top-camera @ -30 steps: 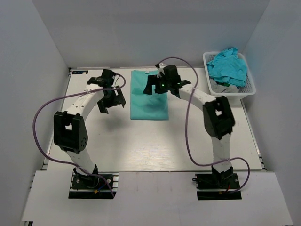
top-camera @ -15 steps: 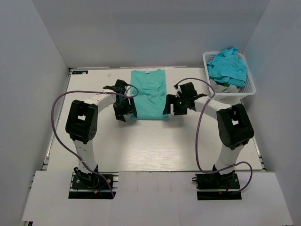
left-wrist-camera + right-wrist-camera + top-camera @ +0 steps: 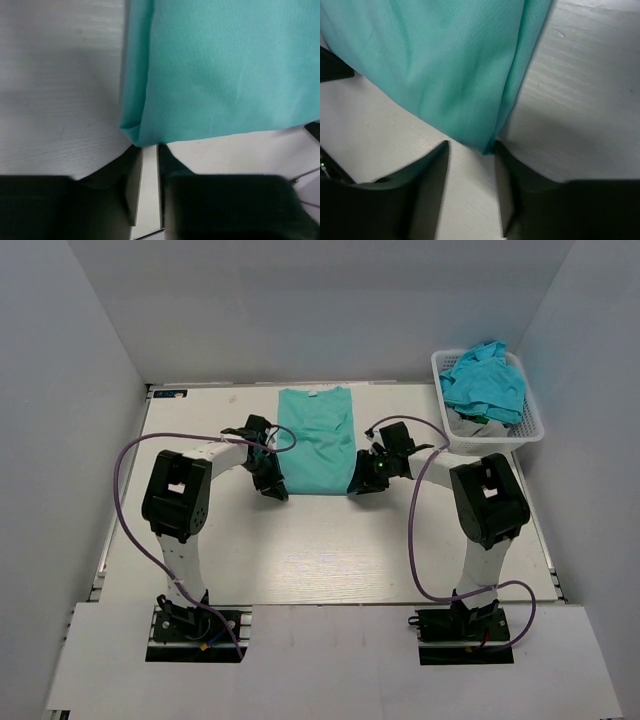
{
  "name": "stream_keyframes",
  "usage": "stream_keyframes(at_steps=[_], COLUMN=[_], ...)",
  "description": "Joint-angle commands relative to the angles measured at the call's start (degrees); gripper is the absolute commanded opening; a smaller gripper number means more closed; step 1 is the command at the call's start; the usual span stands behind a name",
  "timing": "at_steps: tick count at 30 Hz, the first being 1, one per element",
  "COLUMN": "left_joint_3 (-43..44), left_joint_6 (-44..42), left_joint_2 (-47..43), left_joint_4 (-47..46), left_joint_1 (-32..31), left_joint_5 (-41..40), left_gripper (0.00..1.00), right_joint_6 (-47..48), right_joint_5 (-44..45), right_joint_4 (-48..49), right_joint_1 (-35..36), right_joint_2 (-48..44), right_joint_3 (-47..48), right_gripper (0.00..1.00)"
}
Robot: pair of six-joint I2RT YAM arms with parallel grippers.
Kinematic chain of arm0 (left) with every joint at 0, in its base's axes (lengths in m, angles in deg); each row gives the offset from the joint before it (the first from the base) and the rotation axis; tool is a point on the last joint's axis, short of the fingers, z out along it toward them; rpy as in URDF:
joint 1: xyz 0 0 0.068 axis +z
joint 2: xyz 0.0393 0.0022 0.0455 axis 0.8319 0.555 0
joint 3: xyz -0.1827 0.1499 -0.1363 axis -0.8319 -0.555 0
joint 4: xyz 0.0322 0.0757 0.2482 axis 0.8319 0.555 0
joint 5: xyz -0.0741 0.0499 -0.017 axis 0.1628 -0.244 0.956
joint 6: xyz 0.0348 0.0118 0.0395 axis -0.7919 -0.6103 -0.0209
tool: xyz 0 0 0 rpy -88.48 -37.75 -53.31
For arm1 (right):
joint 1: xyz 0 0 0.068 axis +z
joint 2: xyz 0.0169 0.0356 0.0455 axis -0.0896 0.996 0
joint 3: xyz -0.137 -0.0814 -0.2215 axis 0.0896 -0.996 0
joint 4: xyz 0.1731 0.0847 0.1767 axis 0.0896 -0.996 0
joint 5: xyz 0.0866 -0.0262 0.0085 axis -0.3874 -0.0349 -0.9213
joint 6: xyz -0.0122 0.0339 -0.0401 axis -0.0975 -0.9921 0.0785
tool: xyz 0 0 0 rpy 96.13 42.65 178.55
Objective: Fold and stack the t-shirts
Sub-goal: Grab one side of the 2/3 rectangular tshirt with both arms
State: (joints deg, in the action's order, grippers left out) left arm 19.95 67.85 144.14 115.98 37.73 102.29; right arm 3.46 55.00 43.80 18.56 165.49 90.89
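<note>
On the table (image 3: 200, 550), toward its far middle: one t-shirt (image 3: 318, 445) lay flat as a long narrow strip, no sleeves sticking out, neck at the far end.
Basket (image 3: 535, 430): stood at the far right corner, well apart from the strip, and held a heap of other t-shirts (image 3: 485, 380) not yet folded.
Left gripper (image 3: 272, 487): sat low at the strip's near left corner. Its fingers (image 3: 131, 190) stood a narrow slot apart, with the cloth corner just at their tips and not visibly pinched.
Right gripper (image 3: 362, 483): sat low at the near right corner. Its fingers (image 3: 427, 195) stood wider apart, with the corner at the mouth of the gap, not yet clamped.
Neck label (image 3: 313, 391): showed as a small white mark at the far edge.
Step in hand: probably taking hold of both near corners for the crosswise fold.
Next move calls for: both pinches to catch every layer of the hem, then an even lift and carry toward the far end, so the strip halves squarely without skewing.
</note>
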Motion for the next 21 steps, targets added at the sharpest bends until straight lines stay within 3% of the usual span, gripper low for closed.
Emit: stream_keyframes(at_steps=[1,3,6,9,15,21], left_joint_3=[-0.46,-0.45,-0.45,0.52,1.93,-1.05], left_joint_6=[-0.54,-0.54,-1.06,-1.59,-1.6,-1.6], left_joint_2=[2.87,2.87,2.87,4.1,3.05,-5.03], left_joint_4=[-0.05,0.48,-0.12,0.39,0.4,-0.14], left_joint_1=[-0.5,-0.5,-0.5,-0.5,-0.5,-0.5], left_joint_5=[-0.91,-2.14,-2.14,-1.53,-3.19,-5.75], left_gripper=[0.26,0.19,0.19,0.01,0.0,0.0], right_joint_6=[-0.45,0.16,1.39,2.62,4.03,4.91], right_joint_5=[-1.69,-1.43,0.5,2.08,1.12,-0.64], right_joint_4=[1.45,1.45,3.73,3.48,4.18,3.3], right_joint_1=[-0.23,0.11,0.11,0.02,0.11,0.03], right_joint_2=[2.45,2.54,2.19,2.71,2.63,1.05], right_joint_3=[0.19,0.29,-0.24,0.9,0.9,-0.06], right_gripper=[0.4,0.36,0.31,0.18,0.0,0.0])
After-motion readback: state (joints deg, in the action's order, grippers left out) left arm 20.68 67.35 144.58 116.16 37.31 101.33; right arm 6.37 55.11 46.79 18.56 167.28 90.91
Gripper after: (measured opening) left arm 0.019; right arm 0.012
